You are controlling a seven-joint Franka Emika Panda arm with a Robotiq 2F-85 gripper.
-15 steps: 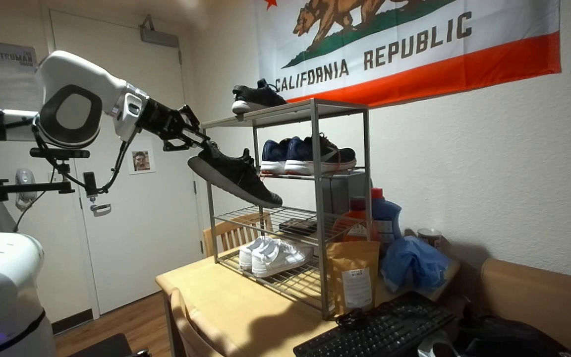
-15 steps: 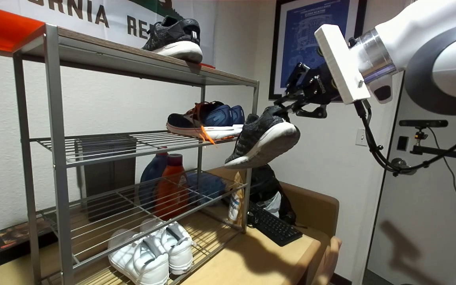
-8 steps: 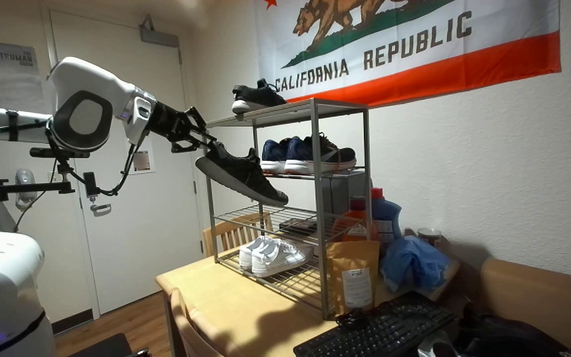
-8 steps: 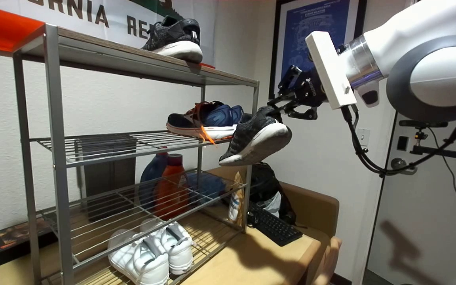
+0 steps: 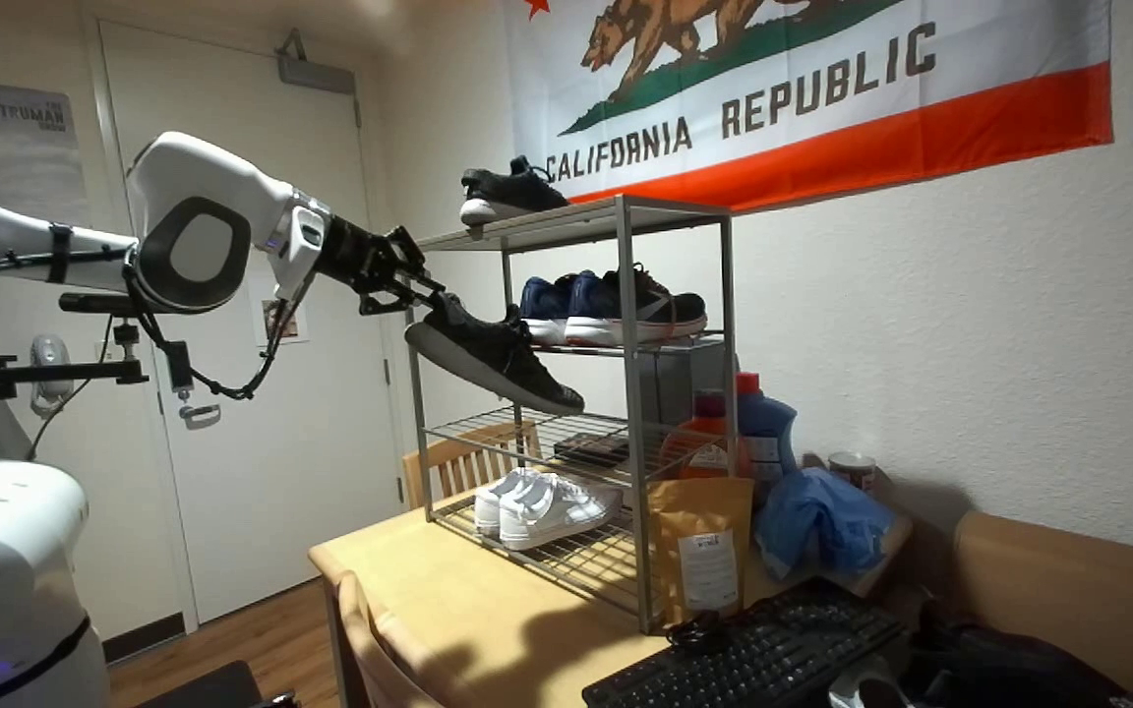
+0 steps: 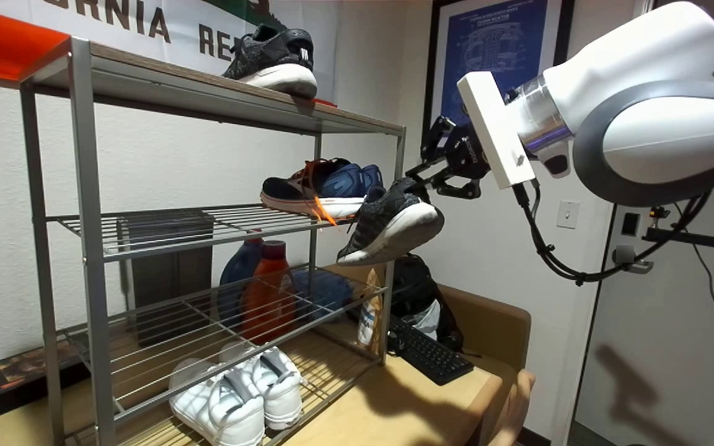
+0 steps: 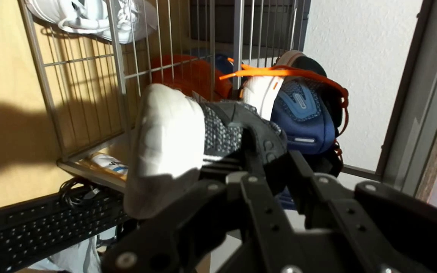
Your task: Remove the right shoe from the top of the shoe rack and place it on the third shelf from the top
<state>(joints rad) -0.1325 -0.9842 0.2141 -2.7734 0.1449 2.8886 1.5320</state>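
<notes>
1. One thing has changed over the last second: the shoe (image 5: 493, 352) has moved toward 3 o'clock in an exterior view, sinking slightly, so its toe (image 5: 565, 395), aimed down at 4 o'clock, is nearer the rack (image 5: 633, 413).
2. For the task, this reads as the carry, close to the slide-in: the shoe is off the top (image 6: 177, 73), held up on the rack's robot-facing side, and not yet set down. The third shelf (image 6: 208, 314) lies at 8 o'clock from it in an exterior view, lower than the toe and apart from it. Whether the toe has crossed the rack's edge, I cannot tell.
3. One pincer (image 7: 274, 161), pinching the shoe by the heel (image 7: 224, 131), as the wrist view shows. The tilt will probably want levelling before letting go.
4. Four levels on the rack: the top, the second shelf (image 6: 220, 239), the third shelf and the bottom shelf (image 5: 581, 560).
5. Two black shoes, the held one and its twin (image 5: 515, 192), which sits on the top at 12 o'clock from it in an exterior view. Two blue shoes (image 5: 591, 305) on the second shelf, at 2 o'clock. Two white shoes (image 5: 547, 511) on the bottom shelf, at 5 o'clock.
6. Two bottles (image 6: 273, 291), one pouch (image 5: 709, 551), one keyboard (image 5: 753, 644) and one table (image 5: 448, 590), which carries the rack.
</notes>
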